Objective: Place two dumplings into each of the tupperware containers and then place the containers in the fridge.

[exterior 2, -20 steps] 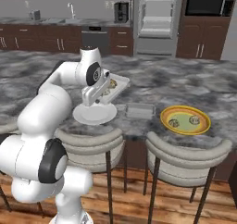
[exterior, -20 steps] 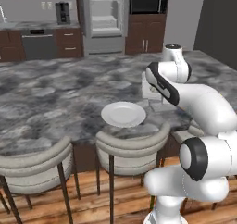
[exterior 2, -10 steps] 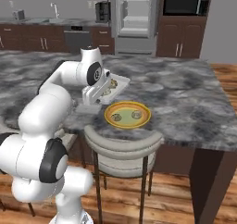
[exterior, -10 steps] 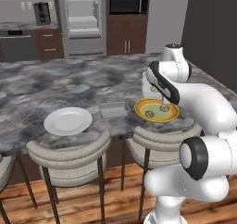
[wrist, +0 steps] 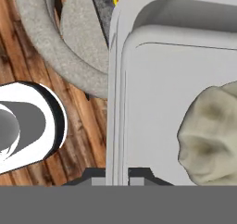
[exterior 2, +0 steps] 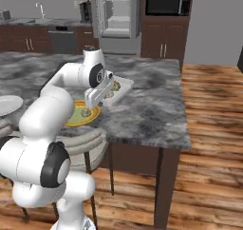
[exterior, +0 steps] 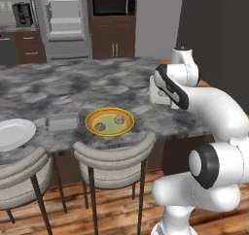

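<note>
My gripper (wrist: pixel 117 177) is shut on the rim of one tupperware container (wrist: pixel 152 93), held tilted above the island counter. In the hand view a pale dumpling (wrist: pixel 208 140) lies inside it. The right base view shows the gripper (exterior 2: pixel 96 97) with that container (exterior 2: pixel 117 88) just right of the yellow plate (exterior 2: pixel 80 115). From the left base view the held container (exterior: pixel 155 92) is partly hidden by my arm. A second tupperware container (exterior: pixel 62 121) rests on the counter, left of the yellow plate (exterior: pixel 93 116), which carries two dumplings (exterior: pixel 118 118). The fridge (exterior: pixel 61 20) stands open at the back.
A round white plate (exterior: pixel 12 132) lies at the counter's left. Two grey stools (exterior: pixel 114 154) stand along the near edge. A black microwave (exterior: pixel 114 3) sits right of the fridge. The island counter (exterior 2: pixel 156 110) ends to the right, with wood floor (exterior 2: pixel 213 110) beyond.
The base has driven to the right along the island, so the whole scene slid left in both base views. My gripper stays shut on the container.
</note>
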Robot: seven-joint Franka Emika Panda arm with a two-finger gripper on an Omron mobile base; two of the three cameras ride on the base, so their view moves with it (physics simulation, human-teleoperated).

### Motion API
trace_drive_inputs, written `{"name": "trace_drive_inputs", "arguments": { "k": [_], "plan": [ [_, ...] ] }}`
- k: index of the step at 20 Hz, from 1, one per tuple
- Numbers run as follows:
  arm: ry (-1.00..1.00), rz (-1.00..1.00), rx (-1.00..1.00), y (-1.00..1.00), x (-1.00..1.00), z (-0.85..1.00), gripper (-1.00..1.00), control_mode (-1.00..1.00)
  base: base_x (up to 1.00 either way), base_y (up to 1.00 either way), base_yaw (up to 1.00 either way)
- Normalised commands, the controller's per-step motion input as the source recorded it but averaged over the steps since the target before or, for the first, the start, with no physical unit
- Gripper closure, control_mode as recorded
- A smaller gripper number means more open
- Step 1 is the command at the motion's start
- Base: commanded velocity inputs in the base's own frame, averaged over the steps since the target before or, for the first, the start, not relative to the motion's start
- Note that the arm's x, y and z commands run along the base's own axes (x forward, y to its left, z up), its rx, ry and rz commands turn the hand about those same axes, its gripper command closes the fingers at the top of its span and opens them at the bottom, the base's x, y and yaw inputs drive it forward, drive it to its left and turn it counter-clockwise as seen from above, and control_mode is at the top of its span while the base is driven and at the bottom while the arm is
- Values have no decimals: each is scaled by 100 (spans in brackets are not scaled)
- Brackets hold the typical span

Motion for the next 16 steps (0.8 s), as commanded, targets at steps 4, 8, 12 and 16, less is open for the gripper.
{"name": "trace_drive_inputs", "arguments": {
  "k": [4,8,12,16],
  "plan": [
    [0,0,0,0,0,0,100,100,0,-100,0],
    [0,0,0,0,0,0,100,100,0,-100,0],
    [0,0,0,0,0,0,100,100,12,-100,0],
    [0,0,0,0,0,0,100,100,92,-100,0]
  ]
}}
